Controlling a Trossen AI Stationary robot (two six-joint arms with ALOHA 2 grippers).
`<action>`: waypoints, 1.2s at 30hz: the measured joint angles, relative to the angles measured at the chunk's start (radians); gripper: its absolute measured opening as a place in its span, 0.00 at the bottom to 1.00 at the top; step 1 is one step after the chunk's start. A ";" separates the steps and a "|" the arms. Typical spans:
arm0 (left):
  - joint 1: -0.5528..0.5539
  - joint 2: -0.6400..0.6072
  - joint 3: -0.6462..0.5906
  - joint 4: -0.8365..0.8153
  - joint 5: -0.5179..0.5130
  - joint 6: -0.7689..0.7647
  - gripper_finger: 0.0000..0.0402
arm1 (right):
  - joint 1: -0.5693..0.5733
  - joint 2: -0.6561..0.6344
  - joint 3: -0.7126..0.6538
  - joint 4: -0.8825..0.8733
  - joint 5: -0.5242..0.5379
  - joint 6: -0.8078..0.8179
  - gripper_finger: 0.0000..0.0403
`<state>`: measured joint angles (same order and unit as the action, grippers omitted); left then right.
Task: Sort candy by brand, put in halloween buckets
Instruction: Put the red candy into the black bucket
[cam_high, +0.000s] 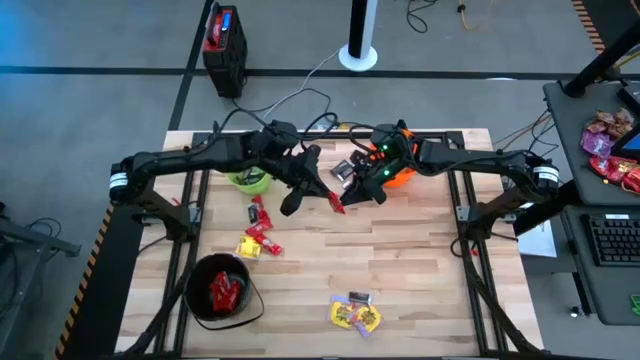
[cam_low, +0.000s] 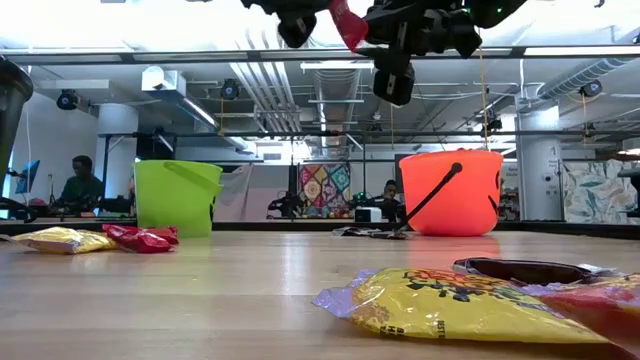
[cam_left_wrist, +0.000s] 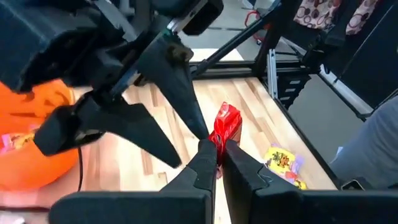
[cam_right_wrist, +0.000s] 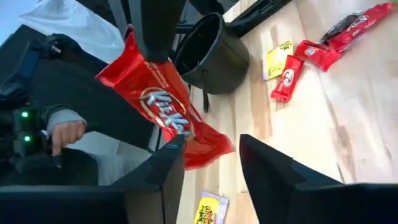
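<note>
Three buckets ring the desk (cam_high: 420, 250) — black (cam_high: 222, 290), lime green (cam_high: 247, 180), orange (cam_high: 395, 170). Red candies (cam_high: 260, 218) and yellow ones (cam_high: 355, 314) lie scattered between. Above the middle, the left end effector (cam_left_wrist: 217, 155) is clamped on a red wrapper (cam_right_wrist: 165, 109) reading "KitKat" — the right end effector (cam_right_wrist: 208, 165) stands parted around its lower end

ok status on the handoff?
Left gripper shut on red candy, mid-air between the arms. Right gripper open beside it, letting go. Black bucket unobstructed.
</note>
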<state>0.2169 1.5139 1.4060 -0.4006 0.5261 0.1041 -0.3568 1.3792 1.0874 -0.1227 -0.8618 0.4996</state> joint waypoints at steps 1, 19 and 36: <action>0.000 0.000 0.012 -0.041 -0.002 -0.002 0.00 | -0.004 0.001 0.000 -0.003 0.002 -0.002 0.37; -0.401 -0.007 0.395 -1.167 -0.067 -0.551 0.00 | -0.096 0.014 0.000 -0.029 -0.002 -0.045 0.41; -0.653 -0.169 -0.071 -1.064 -0.147 -0.876 0.00 | -0.066 0.046 0.174 -0.083 0.063 -0.131 0.38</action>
<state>-0.4366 1.3449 1.3345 -1.4651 0.3794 -0.7722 -0.4225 1.4248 1.2619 -0.2058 -0.7986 0.3687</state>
